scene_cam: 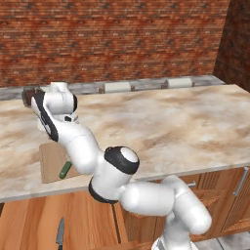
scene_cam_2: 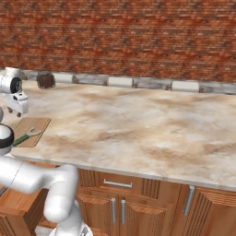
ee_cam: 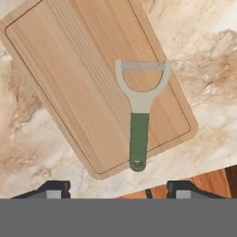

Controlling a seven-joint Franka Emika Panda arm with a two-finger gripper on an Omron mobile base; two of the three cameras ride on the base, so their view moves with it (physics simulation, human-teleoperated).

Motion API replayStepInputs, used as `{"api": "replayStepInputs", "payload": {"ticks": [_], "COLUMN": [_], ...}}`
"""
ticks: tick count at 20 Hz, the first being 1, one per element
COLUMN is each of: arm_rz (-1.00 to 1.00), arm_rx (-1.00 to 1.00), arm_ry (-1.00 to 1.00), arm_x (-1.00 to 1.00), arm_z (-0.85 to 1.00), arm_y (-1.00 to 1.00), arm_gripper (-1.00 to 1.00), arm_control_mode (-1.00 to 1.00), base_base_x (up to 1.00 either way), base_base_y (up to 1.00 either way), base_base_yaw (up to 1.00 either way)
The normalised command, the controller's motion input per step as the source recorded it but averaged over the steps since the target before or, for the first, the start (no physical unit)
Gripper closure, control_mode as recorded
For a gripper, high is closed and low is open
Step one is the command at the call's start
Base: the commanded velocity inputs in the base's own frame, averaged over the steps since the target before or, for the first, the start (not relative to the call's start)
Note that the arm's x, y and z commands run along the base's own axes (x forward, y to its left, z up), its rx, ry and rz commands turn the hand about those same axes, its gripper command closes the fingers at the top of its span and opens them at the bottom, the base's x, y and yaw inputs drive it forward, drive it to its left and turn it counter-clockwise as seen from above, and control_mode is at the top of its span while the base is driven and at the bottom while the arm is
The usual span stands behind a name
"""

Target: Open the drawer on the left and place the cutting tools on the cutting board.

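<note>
The light-wood cutting board [ee_cam: 88, 78] lies near the counter's front left edge [scene_cam: 49, 161] [scene_cam_2: 33, 125]. On it rests the green-handled tool [ee_cam: 139, 125] with its pale head on the wood and its handle end poking past the board's edge [scene_cam: 65, 169] [scene_cam_2: 23, 138]. My gripper [ee_cam: 118, 189] hovers above it, open, both dark fingertips [ee_cam: 54, 187] wide apart with nothing between them [scene_cam: 69, 118] [scene_cam_2: 18, 112]. The drawer [scene_cam: 29, 222] stands pulled out below the counter at the left. The slim dark knife [scene_cam: 60, 233] lies inside it.
A dark round object [scene_cam: 28, 95] [scene_cam_2: 45, 79] sits at the counter's back left by the brick wall. Pale blocks [scene_cam: 117, 87] line the back edge. Below at the right are a narrower drawer front [scene_cam_2: 117, 183] and cabinet doors with vertical handles [scene_cam_2: 188, 200].
</note>
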Motion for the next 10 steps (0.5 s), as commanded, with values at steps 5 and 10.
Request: {"api": "replayStepInputs", "payload": {"ticks": [5, 10], "arm_rz": [0.22, 0.09], "arm_rx": [0.00, 0.09], "arm_ry": [0.00, 0.02], "arm_x": [-1.00, -0.38], "arm_z": [-0.17, -0.21], "arm_y": [0.07, -0.01], "arm_gripper": [-1.00, -1.00], "arm_control_mode": [-1.00, -1.00], "base_base_x": [0.00, 0.00], "base_base_y": [0.00, 0.00], "base_base_yaw": [0.00, 0.00]}}
